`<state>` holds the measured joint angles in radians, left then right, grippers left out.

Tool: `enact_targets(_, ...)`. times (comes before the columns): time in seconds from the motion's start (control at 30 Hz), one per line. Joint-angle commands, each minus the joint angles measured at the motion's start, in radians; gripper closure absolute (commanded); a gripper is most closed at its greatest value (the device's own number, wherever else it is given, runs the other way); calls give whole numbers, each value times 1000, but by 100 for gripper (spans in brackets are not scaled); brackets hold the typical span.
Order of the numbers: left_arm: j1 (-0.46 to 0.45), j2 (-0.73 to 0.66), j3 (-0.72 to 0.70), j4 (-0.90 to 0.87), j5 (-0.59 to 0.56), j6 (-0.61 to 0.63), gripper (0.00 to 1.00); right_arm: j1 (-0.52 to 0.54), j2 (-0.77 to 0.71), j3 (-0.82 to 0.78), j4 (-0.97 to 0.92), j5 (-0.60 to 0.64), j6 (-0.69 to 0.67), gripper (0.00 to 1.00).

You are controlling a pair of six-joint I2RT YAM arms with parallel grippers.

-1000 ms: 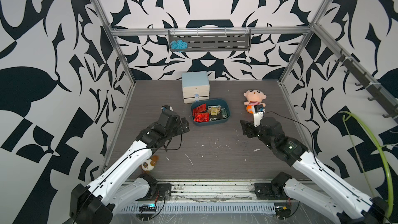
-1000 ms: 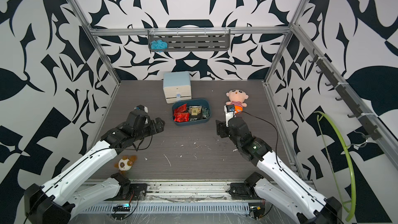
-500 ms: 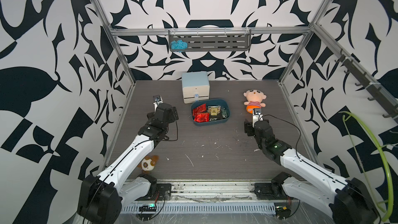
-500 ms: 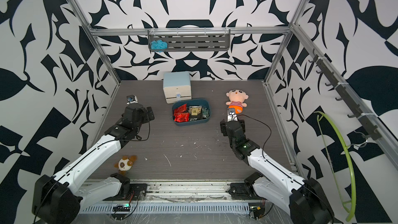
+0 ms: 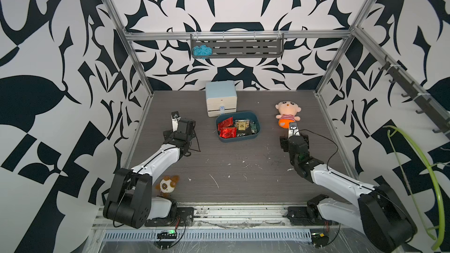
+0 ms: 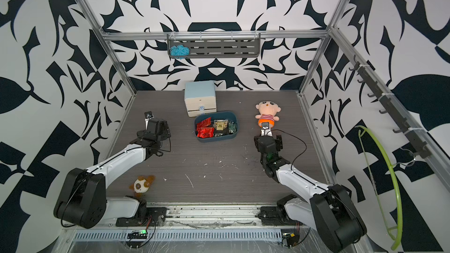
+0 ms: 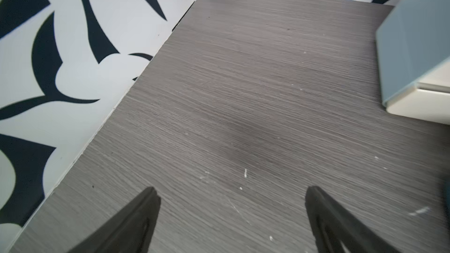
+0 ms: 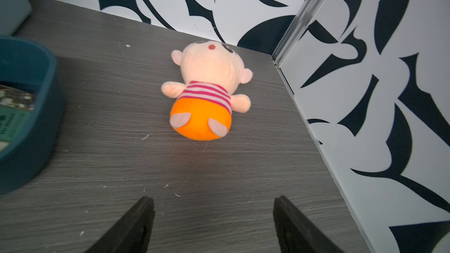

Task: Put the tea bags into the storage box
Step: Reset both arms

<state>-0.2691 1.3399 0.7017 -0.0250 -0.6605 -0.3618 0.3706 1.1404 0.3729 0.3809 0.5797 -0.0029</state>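
The storage box (image 5: 258,124) (image 6: 215,139) is a shallow teal tray in the middle of the table. Every tea bag I see lies inside it: red foil ones (image 5: 227,133) (image 6: 205,132) on the left, black, gold and teal-labelled ones (image 5: 243,127) beside them. My left gripper (image 5: 187,124) (image 7: 231,197) is open over bare table to the left of the box. My right gripper (image 5: 294,140) (image 8: 213,203) is open and empty to the right of the box. The box wall (image 8: 47,108) and a teal-labelled tea bag (image 8: 12,119) show at the edge of the right wrist view.
A pale blue drawer cabinet (image 5: 220,99) (image 7: 414,54) stands just behind the box. A plush doll in orange shorts (image 5: 287,115) (image 8: 207,93) lies right in front of my right gripper. A small plush head (image 5: 168,184) lies at the front left. The side walls are close to both arms.
Both arms have drawn back and folded lower. The left gripper swung left, away from the box, and now faces the back. The right gripper turned toward the doll and its jaws widened.
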Motion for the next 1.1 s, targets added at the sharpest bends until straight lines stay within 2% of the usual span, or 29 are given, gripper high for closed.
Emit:
enact_targets(0.0,54,-39,-39,84,32,18,0,-34,20,-6,72,3,-4,18)
enact_targets(0.2,82,-4,-77,163,39,107,0,-51,131,-43,212,28,-10,13)
enact_targets(0.27,83,34,-88,190,25,130,0,-53,152,-16,185,48,2,10)
enact_targets(0.33,86,72,-112,256,-29,112,0,-58,168,-17,213,52,-15,8)
enact_targets(0.4,105,97,-129,315,-26,114,0,-59,184,-19,249,49,-29,7)
enact_targets(0.5,132,92,-160,407,116,189,0,-61,210,-13,280,40,-55,6)
enact_targets(0.73,201,87,-242,640,219,239,0,-78,299,-45,515,2,-122,5)
enact_targets(0.87,219,156,-305,843,327,256,0,-144,387,-64,647,-89,-81,5)
enact_targets(0.93,219,175,-314,863,409,282,0,-166,358,-36,534,-123,-44,4)
enact_targets(1.03,219,223,-346,985,455,308,0,-202,374,-54,577,-178,-24,4)
enact_targets(1.07,219,215,-334,940,454,304,0,-225,383,-57,573,-208,3,4)
